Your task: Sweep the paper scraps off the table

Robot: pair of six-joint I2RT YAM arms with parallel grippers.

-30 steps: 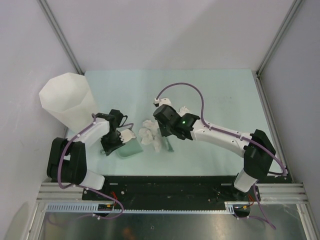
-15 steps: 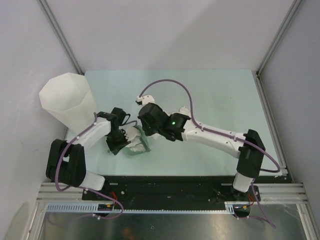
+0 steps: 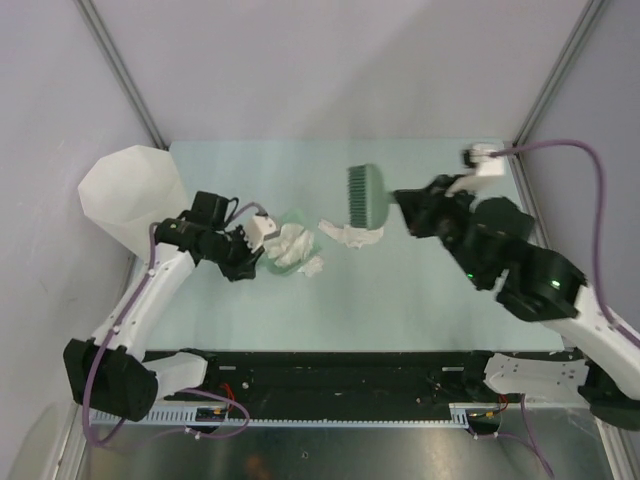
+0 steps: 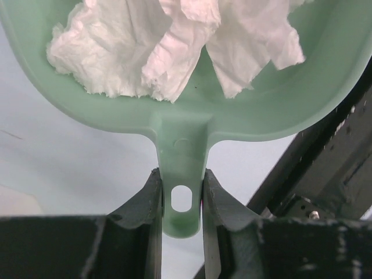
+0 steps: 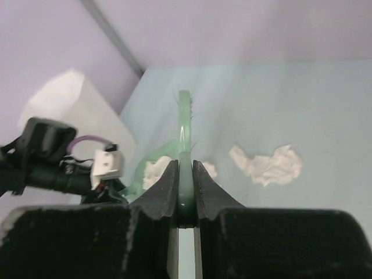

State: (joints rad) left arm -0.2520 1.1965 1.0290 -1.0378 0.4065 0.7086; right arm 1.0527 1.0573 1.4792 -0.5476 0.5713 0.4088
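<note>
The left gripper (image 4: 181,200) is pinching the flat handle of the green dustpan (image 4: 279,110), one finger on each side just below the hanging hole. That narrow hold probably keeps the pan level, so the load does not slide out. Most of the paper scraps (image 4: 168,46) lie heaped in the pan's bowl, which is held up left of centre over the desk (image 3: 420,290) with its mouth facing right. The white bin (image 3: 125,190) stands just to the left, close enough for a short carry and tip.

The right gripper (image 5: 185,174) is pressed together on the thin edge of the green brush (image 3: 364,195). The brush is held up over the far middle of the desk, bristles pointing left toward the pan, apparently lifted clear so it can be set down again behind what remains.

One stray scrap (image 3: 350,234) lies flat on the desk just near of the brush and right of the pan, apart from both. A smaller white piece sits at the pan's near lip. From overhead I cannot tell whether it rests on the pan or on the desk. The sweeping looks mostly done, with that stray scrap left to push in.
</note>
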